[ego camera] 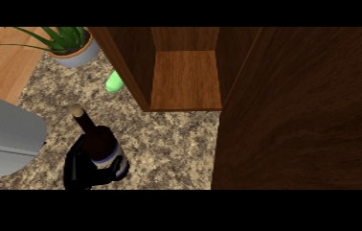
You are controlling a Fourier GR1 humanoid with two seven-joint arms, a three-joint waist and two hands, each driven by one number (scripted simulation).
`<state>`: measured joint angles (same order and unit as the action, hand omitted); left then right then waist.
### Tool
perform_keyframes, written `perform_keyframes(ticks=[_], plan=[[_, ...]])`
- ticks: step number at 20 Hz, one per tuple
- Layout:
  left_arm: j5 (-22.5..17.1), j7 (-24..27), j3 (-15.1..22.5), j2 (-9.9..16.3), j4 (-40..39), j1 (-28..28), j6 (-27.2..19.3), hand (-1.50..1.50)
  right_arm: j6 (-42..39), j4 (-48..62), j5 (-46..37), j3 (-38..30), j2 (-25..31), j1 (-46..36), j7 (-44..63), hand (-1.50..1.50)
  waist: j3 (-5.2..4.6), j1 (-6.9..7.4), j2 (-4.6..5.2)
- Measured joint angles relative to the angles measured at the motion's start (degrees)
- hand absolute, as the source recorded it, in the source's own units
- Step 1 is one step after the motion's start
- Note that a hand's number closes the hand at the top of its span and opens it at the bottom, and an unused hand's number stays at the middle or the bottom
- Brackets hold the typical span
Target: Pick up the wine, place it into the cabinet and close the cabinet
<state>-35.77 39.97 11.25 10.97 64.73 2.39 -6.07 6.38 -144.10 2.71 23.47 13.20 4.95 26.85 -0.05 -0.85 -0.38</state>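
The wine bottle [97,140] is dark with a pale band and a tan cork, and leans slightly with its neck toward the upper left. It is at the lower left, above the speckled counter [176,144]. My left hand [83,171] is shut on its lower body, coming up from the view's lower edge. The wooden cabinet [185,79] stands open at the centre top, its shelf bare. Its door [290,110] is swung wide and fills the right side. A grey appliance shows at the left edge; my right arm is out of view.
A potted plant [71,45] stands at the top left, beside a light wooden surface [14,64]. A green object [114,81] lies against the cabinet's left wall, partly hidden by it. Speckled counter stretches between the bottle and the cabinet's front edge.
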Motion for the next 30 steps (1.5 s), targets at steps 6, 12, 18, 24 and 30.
perform_keyframes(ticks=[6,12,18,24,30], plan=[[0.10,0.21,1.01,2.28,4.99,1.15,6.64,1.50,-0.55,0.09,0.08,-1.26,0.17,0.07,-0.56,-1.50,0.04,0.33,0.09],[2.30,-6.22,4.87,1.74,15.51,1.80,2.63,1.50,-0.70,0.02,0.14,-0.90,0.03,1.36,-1.03,-1.50,0.09,0.40,0.04],[6.67,-13.35,8.87,-0.86,23.69,-0.71,-5.82,1.50,-1.69,-0.07,0.37,-2.48,0.59,1.52,-1.33,-1.50,0.10,0.26,0.09],[10.35,-22.66,11.69,-4.24,29.37,-6.51,-14.70,1.50,-2.33,-0.05,0.55,-2.27,0.30,3.41,-2.72,-1.50,0.11,0.00,0.11],[12.16,-29.41,11.31,-8.19,27.01,-13.96,-20.67,1.50,-3.08,-0.14,0.84,-3.59,0.52,3.23,-2.07,-1.50,0.08,-0.22,0.21]])
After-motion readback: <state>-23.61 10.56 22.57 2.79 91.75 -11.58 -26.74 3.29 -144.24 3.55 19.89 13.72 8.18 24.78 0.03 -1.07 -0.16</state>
